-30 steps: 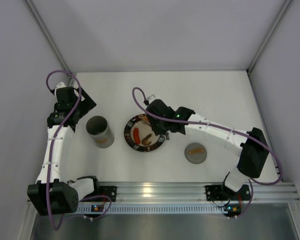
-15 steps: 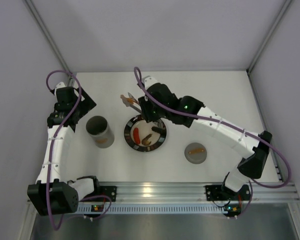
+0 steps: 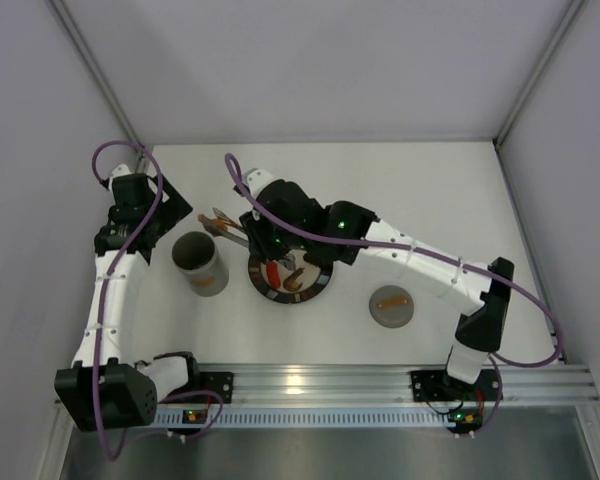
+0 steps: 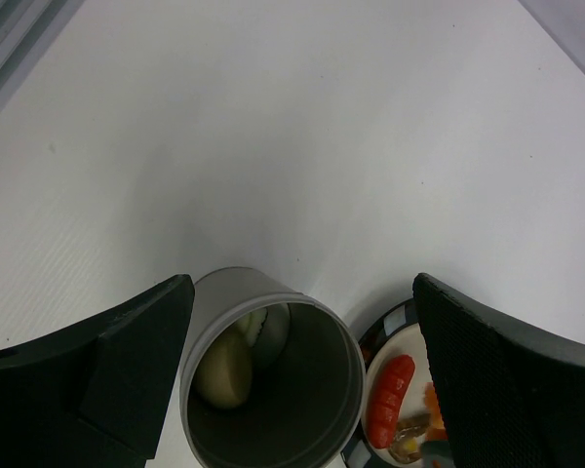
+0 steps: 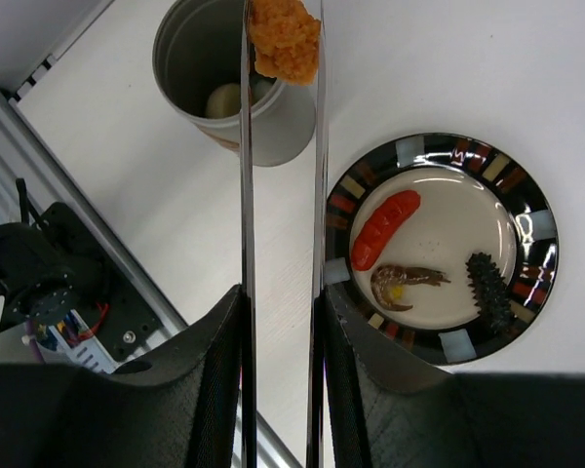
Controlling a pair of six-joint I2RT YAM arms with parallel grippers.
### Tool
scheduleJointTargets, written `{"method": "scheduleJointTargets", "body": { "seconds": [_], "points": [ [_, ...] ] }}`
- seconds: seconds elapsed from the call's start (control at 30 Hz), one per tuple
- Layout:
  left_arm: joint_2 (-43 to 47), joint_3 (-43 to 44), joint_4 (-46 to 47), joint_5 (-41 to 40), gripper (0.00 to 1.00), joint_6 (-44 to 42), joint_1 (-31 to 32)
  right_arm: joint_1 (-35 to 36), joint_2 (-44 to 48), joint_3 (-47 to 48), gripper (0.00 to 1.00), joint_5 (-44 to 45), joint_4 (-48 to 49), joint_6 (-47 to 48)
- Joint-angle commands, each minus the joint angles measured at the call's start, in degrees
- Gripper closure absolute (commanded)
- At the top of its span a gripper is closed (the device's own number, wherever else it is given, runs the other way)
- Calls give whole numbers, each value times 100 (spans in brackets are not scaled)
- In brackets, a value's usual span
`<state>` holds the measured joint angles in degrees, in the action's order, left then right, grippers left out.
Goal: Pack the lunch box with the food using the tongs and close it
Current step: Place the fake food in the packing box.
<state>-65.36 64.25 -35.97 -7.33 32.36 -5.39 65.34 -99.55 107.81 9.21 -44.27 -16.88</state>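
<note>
The grey lunch box (image 3: 200, 263) stands open left of the plate, with a white lump (image 5: 223, 98) of food inside it. My right gripper (image 5: 281, 297) is shut on the silver tongs (image 5: 246, 175). The tongs' tips pinch an orange piece (image 5: 285, 37) over the far rim of the lunch box (image 5: 229, 78). On the plate lie a red sausage (image 5: 384, 229), a brown bit (image 5: 406, 283) and a dark piece (image 5: 489, 291). My left gripper (image 4: 300, 292) is open just behind the lunch box (image 4: 273, 380), touching nothing. The lid (image 3: 391, 305) with its orange-brown handle lies right of the plate.
The round black-rimmed plate (image 3: 317, 288) sits between the lunch box and the lid. My right arm (image 3: 420, 255) stretches across above the plate. The aluminium rail (image 3: 310, 380) runs along the near edge, and white walls close in the sides and back.
My right arm has swung left from over the plate, carrying the tongs and the orange piece to the lunch box. The left arm has not moved.
</note>
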Motion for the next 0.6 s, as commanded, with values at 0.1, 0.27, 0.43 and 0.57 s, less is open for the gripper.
{"method": "scheduleJointTargets", "body": {
  "seconds": [0.1,0.27,0.43,0.57],
  "points": [
    [103,35,327,-58,1,69,-50,233,-135,355,85,-130,77,36],
    [94,35,327,-58,1,60,-50,312,-390,530,85,-200,77,36],
    [94,18,318,-75,1,34,-41,365,-548,566,83,-288,182,45],
    [111,18,318,-93,1,16,-41,365,-645,592,79,-306,208,54]
  ]
}}
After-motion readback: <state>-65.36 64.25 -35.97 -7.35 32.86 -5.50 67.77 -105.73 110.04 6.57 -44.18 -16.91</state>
